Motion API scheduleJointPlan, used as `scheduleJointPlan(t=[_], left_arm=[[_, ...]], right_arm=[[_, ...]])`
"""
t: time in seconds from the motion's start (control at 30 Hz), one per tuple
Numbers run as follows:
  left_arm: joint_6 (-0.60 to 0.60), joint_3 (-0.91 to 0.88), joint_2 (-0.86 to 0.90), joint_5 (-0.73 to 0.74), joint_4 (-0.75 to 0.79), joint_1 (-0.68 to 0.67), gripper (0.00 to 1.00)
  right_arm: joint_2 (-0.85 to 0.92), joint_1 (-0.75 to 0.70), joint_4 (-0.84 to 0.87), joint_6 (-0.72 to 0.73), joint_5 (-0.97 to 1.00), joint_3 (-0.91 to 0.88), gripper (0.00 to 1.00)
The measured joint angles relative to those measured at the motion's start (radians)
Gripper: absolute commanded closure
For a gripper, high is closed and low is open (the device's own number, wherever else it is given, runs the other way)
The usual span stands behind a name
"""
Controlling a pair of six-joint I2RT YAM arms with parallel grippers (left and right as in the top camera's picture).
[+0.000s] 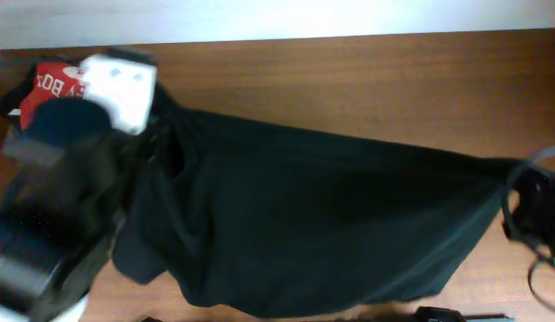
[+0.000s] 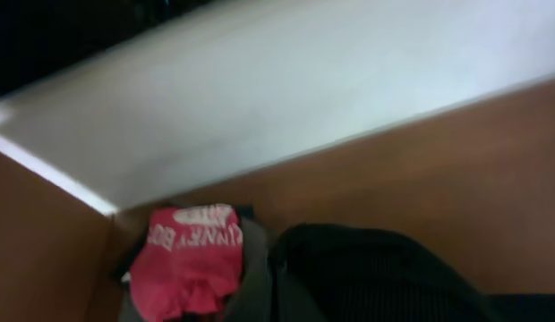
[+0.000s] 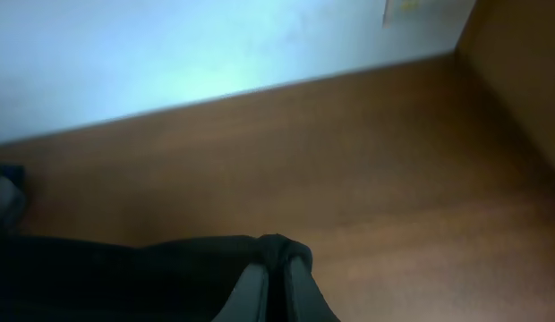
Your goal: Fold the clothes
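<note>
The top (image 1: 313, 224) hangs high over the counter (image 1: 367, 80), drawn out in a long wedge. It is broad and rumpled at the left and narrows to a point at the far right. That point is in the right end effector (image 3: 276, 261), whose fingers are pressed together on a small bunch of black cloth, lifted well clear of the wood in the right wrist view. The left end effector (image 1: 145, 148) is at the top's left edge, under a blurred arm. Its fingers are together, but whether cloth lies between them cannot be made out: the left wrist view shows the top only as a black bulge of fabric at its lower rim.

The step in hand looks like stretching the top flat before a first fold. To do it well, the two ends should pull apart evenly. That would draw out the slack creases at the left. The right grip is only a thin pinch, and a sharp tug could slip it, so tension should rise slowly. The red shirt (image 2: 192, 255) sits just beside the top's left end, so the left arm should steer clear of it or it may be swept into the fold. The cloth should be laid down before either end is let go.
</note>
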Motion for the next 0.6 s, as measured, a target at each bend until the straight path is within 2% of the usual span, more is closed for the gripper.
scheduleJointPlan(t=[0.17,0.33,0.5,0.6], left_arm=[[-0.009,-0.001,0.183,0.000,-0.031,0.000,1.00],[-0.022,-0.001,0.359,0.000,-0.019,0.000,1.00],[-0.029,-0.001,0.560,0.000,0.079,0.000,1.00],[-0.030,-0.002,0.674,-0.001,0.207,0.000,1.00]], right_arm=[[0.139,0.000,0.032,-0.003,0.003,-0.078,0.96],[0.307,0.000,0.146,-0.003,0.003,-0.198,0.96],[0.484,0.000,0.335,-0.006,0.003,-0.319,0.96],[0.594,0.000,0.463,-0.006,0.003,-0.362,0.96]])
